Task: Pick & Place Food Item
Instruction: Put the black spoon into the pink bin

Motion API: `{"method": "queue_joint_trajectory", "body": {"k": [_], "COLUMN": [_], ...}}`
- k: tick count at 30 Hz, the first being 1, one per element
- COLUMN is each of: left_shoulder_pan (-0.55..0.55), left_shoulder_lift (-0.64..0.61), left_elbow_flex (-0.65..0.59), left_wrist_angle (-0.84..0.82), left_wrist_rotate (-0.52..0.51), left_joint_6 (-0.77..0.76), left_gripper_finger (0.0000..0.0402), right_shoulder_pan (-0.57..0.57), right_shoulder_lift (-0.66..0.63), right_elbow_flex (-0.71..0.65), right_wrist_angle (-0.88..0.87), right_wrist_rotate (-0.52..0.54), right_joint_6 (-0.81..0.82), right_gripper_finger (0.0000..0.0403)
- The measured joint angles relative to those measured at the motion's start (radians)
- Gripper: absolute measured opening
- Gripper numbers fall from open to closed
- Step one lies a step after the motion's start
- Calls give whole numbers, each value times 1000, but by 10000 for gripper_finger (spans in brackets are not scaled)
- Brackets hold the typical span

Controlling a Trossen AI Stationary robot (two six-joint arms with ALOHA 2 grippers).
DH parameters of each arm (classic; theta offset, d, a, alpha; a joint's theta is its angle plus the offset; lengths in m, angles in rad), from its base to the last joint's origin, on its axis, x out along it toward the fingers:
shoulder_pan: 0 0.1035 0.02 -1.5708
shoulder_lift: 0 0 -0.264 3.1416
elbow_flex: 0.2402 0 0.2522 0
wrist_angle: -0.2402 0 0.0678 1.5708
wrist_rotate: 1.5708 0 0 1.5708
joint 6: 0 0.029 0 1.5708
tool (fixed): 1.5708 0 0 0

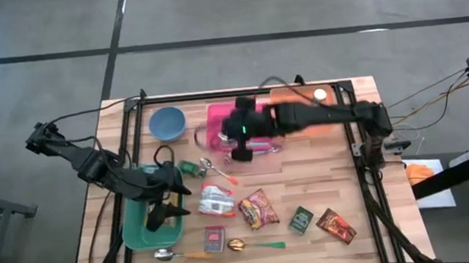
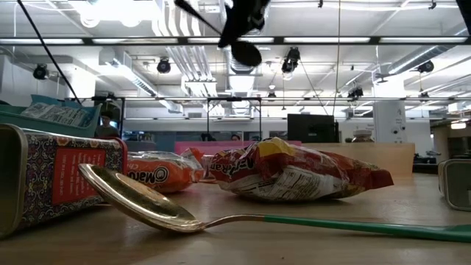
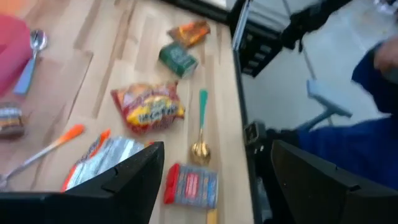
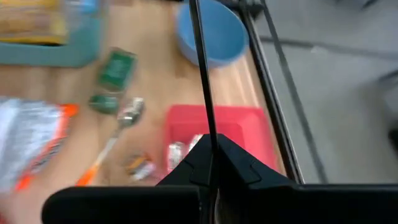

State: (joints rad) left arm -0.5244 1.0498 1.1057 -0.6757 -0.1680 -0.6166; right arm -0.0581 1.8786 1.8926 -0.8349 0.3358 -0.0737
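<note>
hovering my left gripper (image 1: 166,207) over the teal tray (image 1: 135,231) at the table's left front, fingers spread apart and gripping nothing. a yellowish food packet (image 4: 31,22) lies in that tray. my right gripper (image 1: 237,145) hangs above the pink tray (image 1: 216,116), fingers pressed together on nothing. a red snack bag (image 1: 258,208) lies mid-table, just beside the silver packet (image 1: 217,201).

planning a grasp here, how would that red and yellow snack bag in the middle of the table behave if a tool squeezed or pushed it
The red and yellow snack bag looks puffed and crinkled in the low view, so it would likely give and crumple under a squeeze. Its glossy film may slip. It lies flat on the table, so a push should slide it rather than roll it; it is probably light.
</note>
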Motion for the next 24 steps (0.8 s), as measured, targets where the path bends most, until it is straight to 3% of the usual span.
{"method": "queue_joint_trajectory", "body": {"k": [5,11,21,24], "left_shoulder_pan": [2,2,2,2], "left_shoulder_lift": [6,6,6,6], "left_elbow_flex": [-1,-1,-1,-1], "left_wrist_angle": [-31,-34,-32,-26], "left_wrist_rotate": [1,1,-8,-15], "left_joint_6": [26,39,34,33], "left_gripper_finger": [297,297,297,297], "right_shoulder_pan": [-103,-109,46,103], "right_shoulder_lift": [15,15,7,6], "right_elbow_flex": [-22,-46,-43,-43], "right_wrist_angle": [-1,-6,-124,-156], "right_wrist_rotate": [-83,-128,-124,-57], "right_joint_6": [61,29,-205,-223], "right_gripper_finger": [8,8,8,8]}}
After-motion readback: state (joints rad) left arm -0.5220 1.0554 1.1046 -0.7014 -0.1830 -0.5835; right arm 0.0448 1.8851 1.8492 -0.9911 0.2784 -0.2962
